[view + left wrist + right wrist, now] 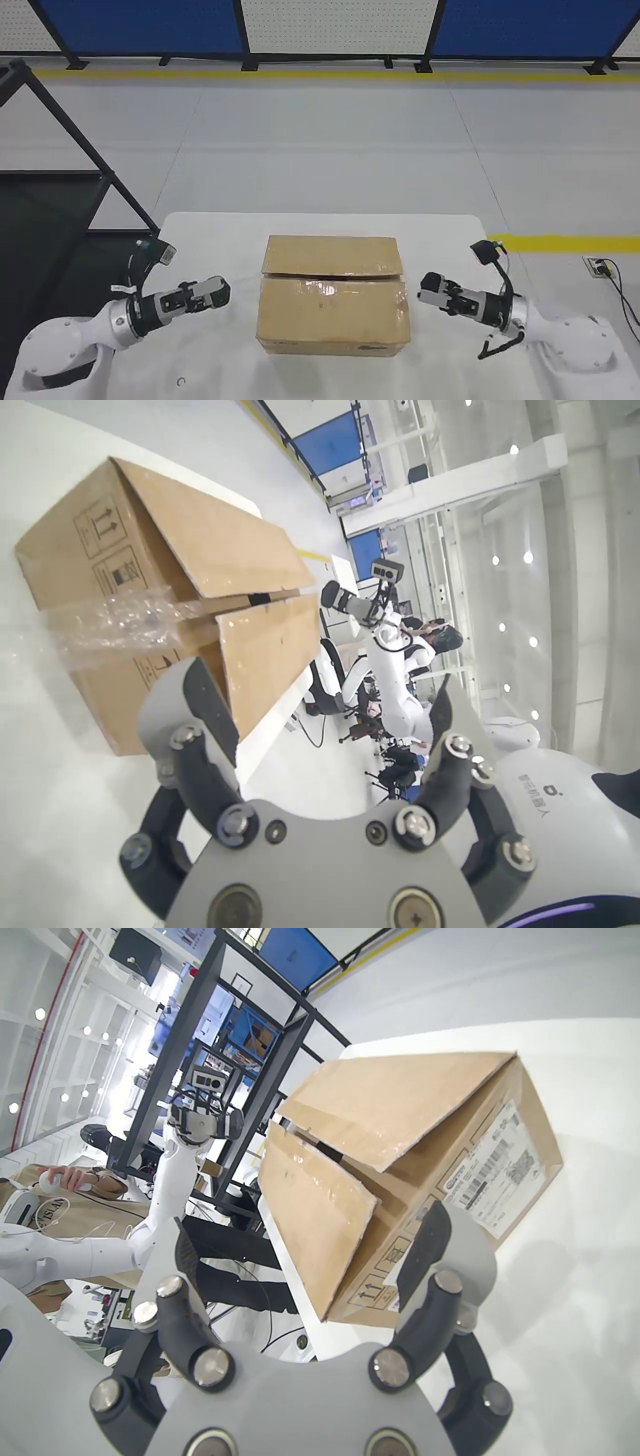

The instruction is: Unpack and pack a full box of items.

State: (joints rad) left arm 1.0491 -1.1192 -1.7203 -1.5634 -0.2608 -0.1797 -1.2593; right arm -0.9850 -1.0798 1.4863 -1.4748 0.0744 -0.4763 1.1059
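A brown cardboard box [333, 296] sits in the middle of the white table [220, 230]. Its two top flaps lie nearly flat, slightly raised, with a narrow gap along the seam. Torn clear tape clings to one end of the box [115, 615], and a shipping label is on the other end of the box [495, 1168]. My left gripper [216, 292] is beside the box's left end, open and empty. My right gripper [432, 288] is beside the right end, also open and empty. What is inside the box is hidden.
A black metal frame [60, 150] stands off the table's left side. Bare table surface lies on both sides of the box and behind it. The far table edge runs just past the box's back flap.
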